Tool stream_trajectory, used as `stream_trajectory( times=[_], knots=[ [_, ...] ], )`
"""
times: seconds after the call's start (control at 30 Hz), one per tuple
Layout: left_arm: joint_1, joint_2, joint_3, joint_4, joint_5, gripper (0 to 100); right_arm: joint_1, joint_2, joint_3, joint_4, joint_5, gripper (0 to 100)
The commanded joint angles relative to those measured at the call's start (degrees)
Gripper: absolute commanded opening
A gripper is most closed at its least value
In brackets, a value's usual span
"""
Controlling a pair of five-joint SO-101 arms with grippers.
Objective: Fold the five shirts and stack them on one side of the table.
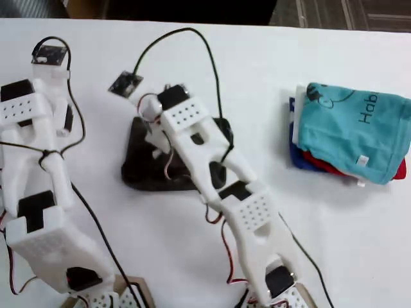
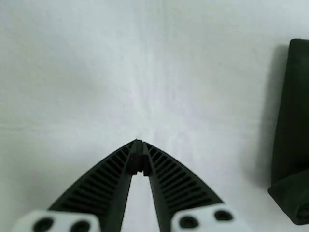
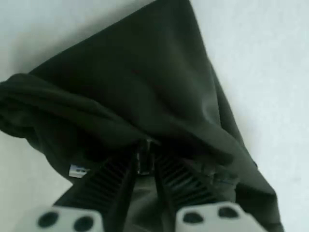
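Standing side by side at the near edge of the white desk (image 1: pixel 160 256), the two arms lean out over its surface. The right claw (image 3: pixel 145 151) is down on the dark shirt (image 1: pixel 138 168), which lies crumpled and partly folded near the middle of the desk. Its fingers are drawn together and the tips nip a bunched ridge of the cloth (most of the garment sits under the arm in the high view). To that shirt's left, the left claw (image 2: pixel 138 145) hangs over the white desk with its ribbed fingers pressed tip to tip, gripping nothing; the dark shirt's edge lies near it. Farther back and well apart on the right side of the desk sits the stack (image 1: pixel 347 138): a teal shirt (image 1: pixel 359 131) on top, with red (image 1: pixel 318 163), blue (image 1: pixel 300 157) and white (image 1: pixel 297 122) edges showing beneath it.
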Motion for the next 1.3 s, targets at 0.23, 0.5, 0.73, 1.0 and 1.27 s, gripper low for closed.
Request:
stream_trajectory(
  times=[0.23,0.5,0.73,1.0,1.27],
  knots=[
    [-0.7,-0.5,-0.6,-0.9,-0.4,3,1.8,-2.5,-2.2,9.7,0.1,2.2],
    [-2.0,-0.6,-0.7,-0.9,-1.4,3,0.4,-15.7,18.6,8.8,-0.2,2.3],
    [-1.9,-0.4,-0.7,-1.9,-2.3,3,0.2,-35.2,37.5,3.0,0.0,2.3],
    [-1.8,-0.4,-0.7,-2.0,-2.3,3,4.5,-37.2,36.0,-14.5,0.0,2.3],
    [-1.8,-0.4,-0.6,-2.0,-2.3,3,5.3,-17.8,30.2,-20.9,0.1,2.2]
  ],
)
